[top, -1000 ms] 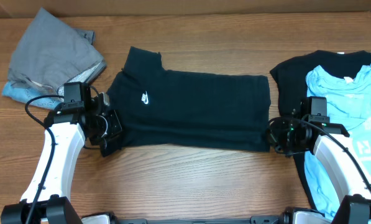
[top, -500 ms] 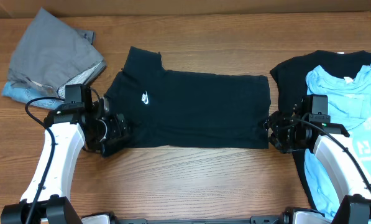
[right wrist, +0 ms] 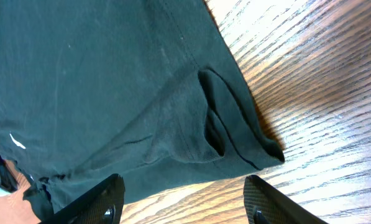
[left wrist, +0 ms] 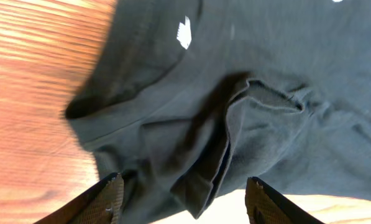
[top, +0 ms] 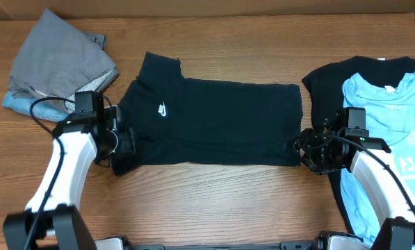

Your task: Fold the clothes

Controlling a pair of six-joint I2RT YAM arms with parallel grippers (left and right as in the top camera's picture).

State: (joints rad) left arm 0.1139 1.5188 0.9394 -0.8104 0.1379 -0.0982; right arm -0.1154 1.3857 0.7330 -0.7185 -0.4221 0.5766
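A black T-shirt [top: 214, 121] with a small white logo [top: 163, 109] lies folded lengthwise across the middle of the wooden table [top: 214, 201]. My left gripper [top: 127, 142] stands open over its near left corner. In the left wrist view the left gripper [left wrist: 185, 205] has its jaws wide apart, with a loose fold of black cloth [left wrist: 204, 180] below them, touching neither. My right gripper [top: 306, 149] is open at the shirt's near right corner. In the right wrist view the right gripper [right wrist: 185, 202] hovers over the crumpled hem [right wrist: 235, 137].
A grey garment [top: 58, 62] lies heaped at the back left, over a light blue one [top: 16, 103]. At the right a light blue shirt [top: 388, 118] lies on another black shirt [top: 325, 80], beside my right arm.
Both grippers were shut on the shirt's near edge and have opened, leaving that edge lying on the table. The left gripper has drawn back slightly to the left.
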